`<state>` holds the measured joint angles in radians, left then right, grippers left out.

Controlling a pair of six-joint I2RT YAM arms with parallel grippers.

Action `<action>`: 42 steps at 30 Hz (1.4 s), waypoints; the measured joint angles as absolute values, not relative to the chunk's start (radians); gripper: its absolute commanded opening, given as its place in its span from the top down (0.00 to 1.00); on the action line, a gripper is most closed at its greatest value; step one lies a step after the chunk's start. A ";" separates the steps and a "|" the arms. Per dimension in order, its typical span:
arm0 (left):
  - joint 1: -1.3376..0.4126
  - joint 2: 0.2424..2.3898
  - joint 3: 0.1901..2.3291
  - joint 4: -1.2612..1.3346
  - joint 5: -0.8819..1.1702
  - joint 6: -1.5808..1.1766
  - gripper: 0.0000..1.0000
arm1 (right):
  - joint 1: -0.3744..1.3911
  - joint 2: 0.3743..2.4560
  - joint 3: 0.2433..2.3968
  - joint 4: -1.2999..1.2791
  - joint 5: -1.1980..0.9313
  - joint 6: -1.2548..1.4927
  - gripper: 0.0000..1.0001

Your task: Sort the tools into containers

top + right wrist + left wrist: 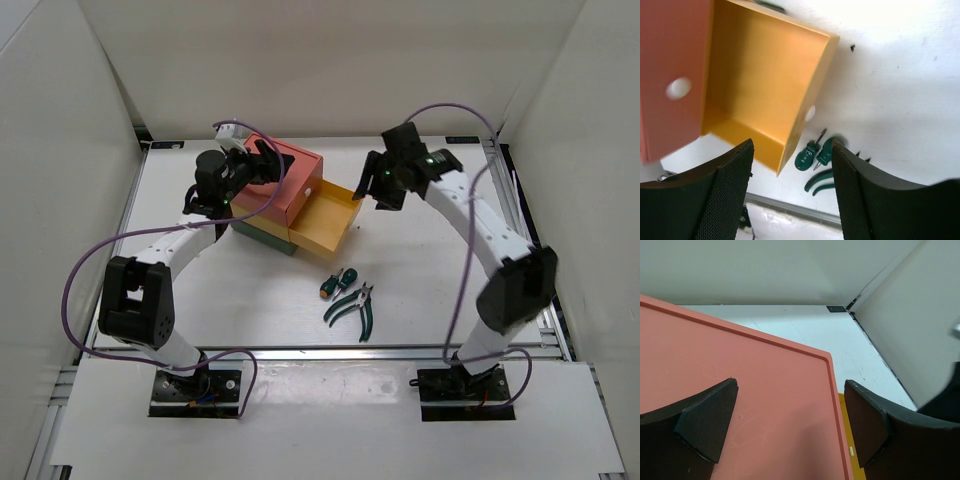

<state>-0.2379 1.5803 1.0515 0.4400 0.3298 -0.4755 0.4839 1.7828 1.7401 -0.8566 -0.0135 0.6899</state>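
Now the left gripper [790, 425] hangs open across the salmon-red box [740, 370] edge. The right gripper [792, 170] is open above the pulled-out yellow drawer [760, 85]. Green-handled pliers [352, 305] and two stubby screwdrivers [335, 282] lie nearby on the table [430, 290].

red box [755, 390]: matt plastic, faintly scuffed
yellow drawer [760, 85]: smooth plastic, soft sheen
tabletop [420, 290]: white, matt
right jaws: black pads [732, 200], rough mesh texture
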 measured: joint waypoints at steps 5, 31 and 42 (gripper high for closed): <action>-0.237 1.586 1.062 0.426 0.329 -0.476 0.01 | 0.460 1.546 1.520 -0.773 -0.004 0.641 0.38; -0.238 1.580 1.040 0.457 0.332 -0.461 0.01 | 0.905 1.422 0.834 -0.497 0.155 0.433 0.51; -0.237 1.553 1.005 0.471 0.332 -0.453 0.01 | 0.912 1.526 0.875 -0.521 0.158 0.377 0.66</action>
